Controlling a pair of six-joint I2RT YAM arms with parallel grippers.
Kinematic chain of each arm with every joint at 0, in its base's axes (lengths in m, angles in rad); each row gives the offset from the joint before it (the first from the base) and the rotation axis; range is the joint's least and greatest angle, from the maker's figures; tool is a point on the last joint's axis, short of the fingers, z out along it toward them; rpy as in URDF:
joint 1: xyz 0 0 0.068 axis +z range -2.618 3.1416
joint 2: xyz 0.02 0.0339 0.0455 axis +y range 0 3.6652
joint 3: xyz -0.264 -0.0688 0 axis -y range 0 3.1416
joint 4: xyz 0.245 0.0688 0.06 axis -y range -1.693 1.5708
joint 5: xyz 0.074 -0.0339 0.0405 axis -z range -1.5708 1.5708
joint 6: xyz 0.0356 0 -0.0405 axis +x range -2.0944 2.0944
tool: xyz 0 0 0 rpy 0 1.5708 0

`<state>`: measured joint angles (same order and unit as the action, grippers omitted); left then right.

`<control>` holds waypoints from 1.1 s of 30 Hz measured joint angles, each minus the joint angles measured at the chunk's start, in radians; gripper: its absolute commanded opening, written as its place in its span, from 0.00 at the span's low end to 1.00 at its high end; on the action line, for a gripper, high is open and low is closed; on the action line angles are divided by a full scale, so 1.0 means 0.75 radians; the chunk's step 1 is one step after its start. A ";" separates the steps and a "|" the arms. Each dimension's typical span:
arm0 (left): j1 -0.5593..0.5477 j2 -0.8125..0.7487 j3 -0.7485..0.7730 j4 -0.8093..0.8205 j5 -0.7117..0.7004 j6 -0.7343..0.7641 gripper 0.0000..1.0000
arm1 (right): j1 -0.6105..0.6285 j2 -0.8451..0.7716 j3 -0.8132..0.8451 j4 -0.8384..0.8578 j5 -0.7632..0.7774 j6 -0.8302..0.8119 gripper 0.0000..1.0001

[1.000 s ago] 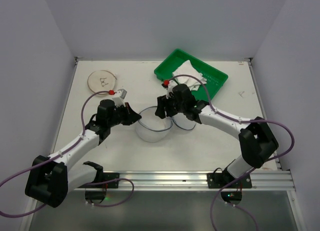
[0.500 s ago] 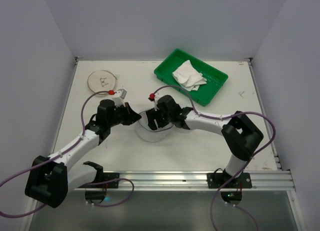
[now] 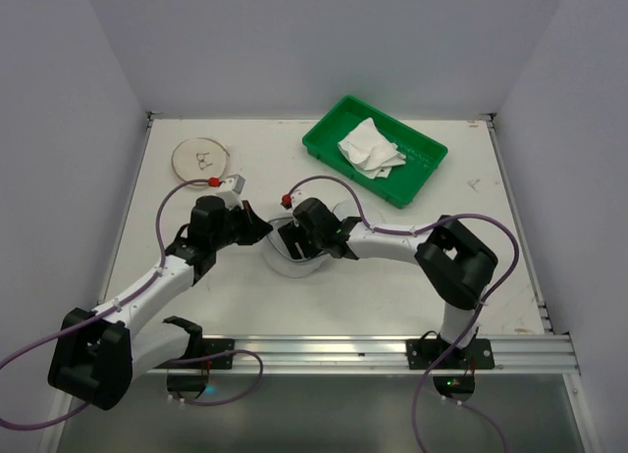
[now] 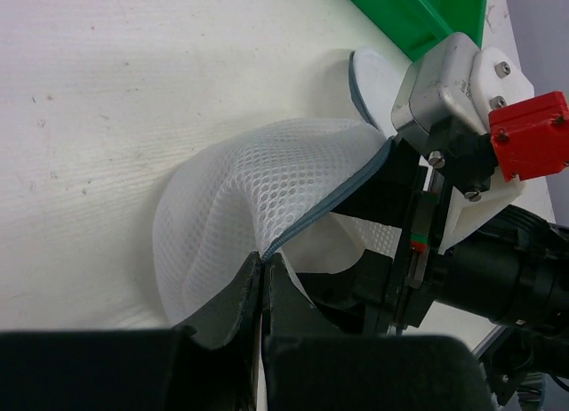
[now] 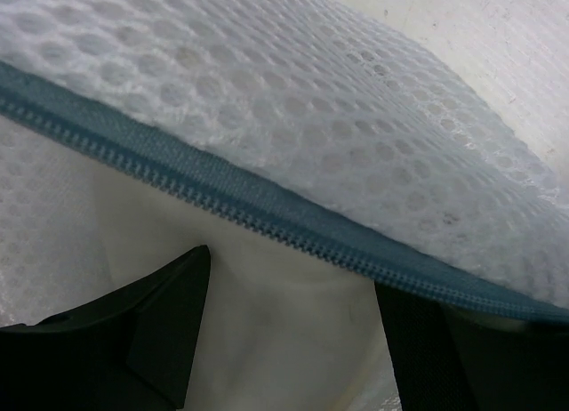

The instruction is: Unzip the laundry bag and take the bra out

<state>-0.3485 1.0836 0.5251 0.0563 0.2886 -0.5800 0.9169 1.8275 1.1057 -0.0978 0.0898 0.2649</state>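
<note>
The laundry bag (image 3: 294, 267) lies mid-table, a white mesh case (image 4: 222, 197) with a grey-blue zipper rim (image 5: 267, 215). My left gripper (image 4: 264, 261) is shut on that rim at the bag's left side (image 3: 257, 229) and holds the edge up. From the right, my right gripper (image 3: 292, 242) reaches into the bag's mouth. Its jaws stand open (image 5: 293, 273) just under the zipper, with nothing gripped. Between them shows smooth cream fabric (image 5: 284, 340) inside the bag, by its look the bra; its shape is hidden.
A green tray (image 3: 427, 164) at the back right holds a crumpled white garment (image 3: 370, 149). A flat beige disc (image 3: 201, 159) lies at the back left. The two wrists are close together over the bag.
My right arm has come down from above the bag, and its jaws have spread and entered the opening. The left gripper has kept its hold on the rim.
</note>
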 measured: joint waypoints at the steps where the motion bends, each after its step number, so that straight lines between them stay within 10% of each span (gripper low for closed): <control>1: 0.000 0.003 0.000 -0.001 -0.003 0.001 0.00 | 0.005 0.010 0.005 -0.001 0.012 0.001 0.75; 9: 0.000 0.009 0.000 -0.019 -0.031 0.000 0.00 | 0.049 0.050 0.031 -0.008 0.136 0.017 0.22; 10: 0.000 0.009 0.000 -0.020 -0.033 0.000 0.00 | 0.052 0.050 0.033 -0.007 0.139 0.017 0.01; 33: 0.000 0.025 0.000 -0.019 -0.042 0.000 0.00 | 0.055 -0.334 0.026 -0.018 0.211 -0.002 0.00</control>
<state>-0.3485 1.1023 0.5251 0.0422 0.2573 -0.5800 0.9585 1.5768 1.1255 -0.1116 0.2481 0.2634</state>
